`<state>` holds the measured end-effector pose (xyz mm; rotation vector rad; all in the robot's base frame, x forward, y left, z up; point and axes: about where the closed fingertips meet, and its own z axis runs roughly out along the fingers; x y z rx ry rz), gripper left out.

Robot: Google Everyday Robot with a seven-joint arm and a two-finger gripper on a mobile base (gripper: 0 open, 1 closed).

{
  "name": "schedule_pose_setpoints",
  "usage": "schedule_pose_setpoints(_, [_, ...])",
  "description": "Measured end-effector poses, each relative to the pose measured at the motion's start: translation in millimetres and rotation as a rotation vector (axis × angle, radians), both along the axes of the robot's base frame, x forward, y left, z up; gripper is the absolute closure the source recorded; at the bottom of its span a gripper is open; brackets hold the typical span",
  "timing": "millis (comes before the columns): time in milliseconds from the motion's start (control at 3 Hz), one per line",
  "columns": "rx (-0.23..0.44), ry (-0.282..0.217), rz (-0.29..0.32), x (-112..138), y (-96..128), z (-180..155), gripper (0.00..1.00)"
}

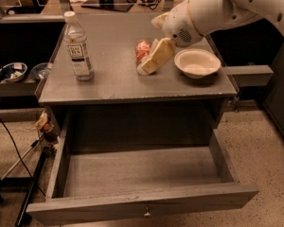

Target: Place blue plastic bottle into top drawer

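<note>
The blue plastic bottle [77, 47], clear with a white cap and a white label, stands upright on the left of the grey cabinet top [113, 84]. The top drawer [146, 200] is pulled open below, and its inside looks bare; a small metal knob sits at its front centre. My gripper [149, 65] hangs over the middle of the cabinet top, in front of the red soda can [142, 48] and well to the right of the bottle. It holds nothing that I can see.
A white bowl [197, 63] sits on the right of the cabinet top, just right of the gripper. Bowls rest on a low shelf at the left [12, 72]. Cables and a stand are on the floor at lower left.
</note>
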<state>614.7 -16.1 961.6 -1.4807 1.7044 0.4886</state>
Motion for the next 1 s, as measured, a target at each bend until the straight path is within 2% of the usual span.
schedule_pose_setpoints(333, [0.022,-0.002,0.0,2.3,7.5,-6.9,0.0])
schedule_pose_setpoints(667, [0.056,-0.024,0.047,13.2,40.8,-11.6,0.0])
schedule_pose_setpoints(1000, [0.083,-0.024,0.083,20.0,67.6,-18.6,0.0])
